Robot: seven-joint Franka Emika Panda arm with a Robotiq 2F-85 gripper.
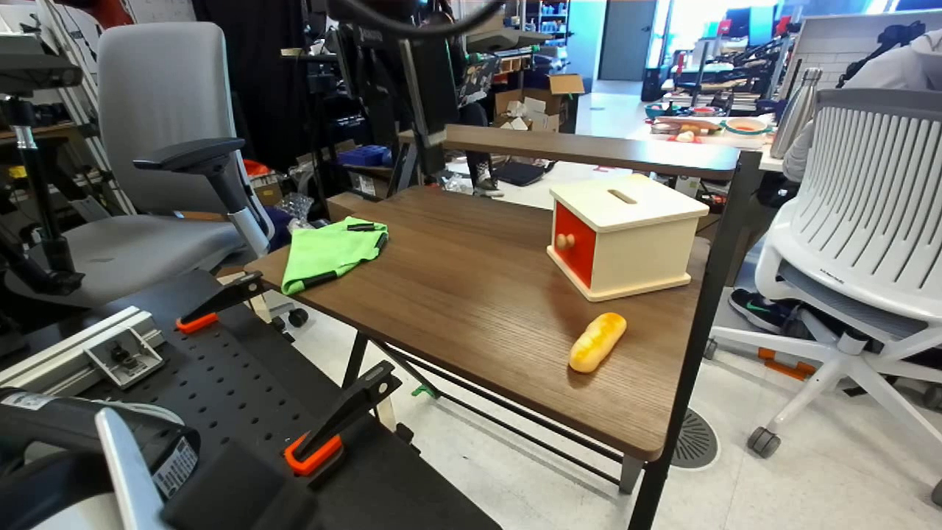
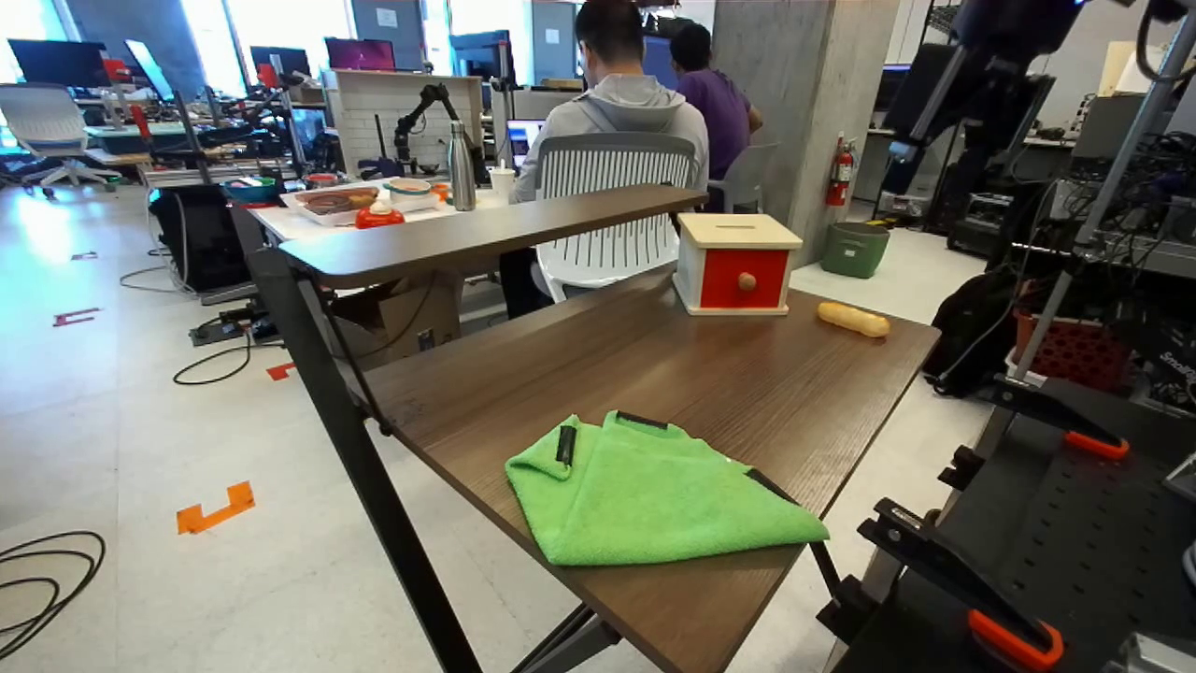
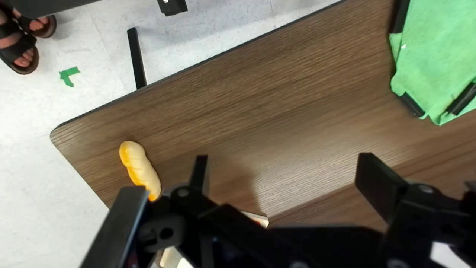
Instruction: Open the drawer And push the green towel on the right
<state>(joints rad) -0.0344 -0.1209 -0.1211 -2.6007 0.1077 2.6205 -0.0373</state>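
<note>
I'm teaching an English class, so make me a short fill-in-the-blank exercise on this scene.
The towel is coloured ____.
The drawer has a front coloured ____.
Of the towel and the box, the bread lies nearer the ____.
The end effector holds ____.
Missing words: green; red; box; nothing.

“SmallRig” (white, slanted); on black gear (image 2: 1174,363)

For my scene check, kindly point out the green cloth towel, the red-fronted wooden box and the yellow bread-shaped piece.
Green cloth towel (image 2: 669,494), in an exterior view: central upper face.
Red-fronted wooden box (image 1: 631,246), in an exterior view: pale side wall.
Yellow bread-shaped piece (image 3: 140,169), in the wrist view: its middle.
</note>
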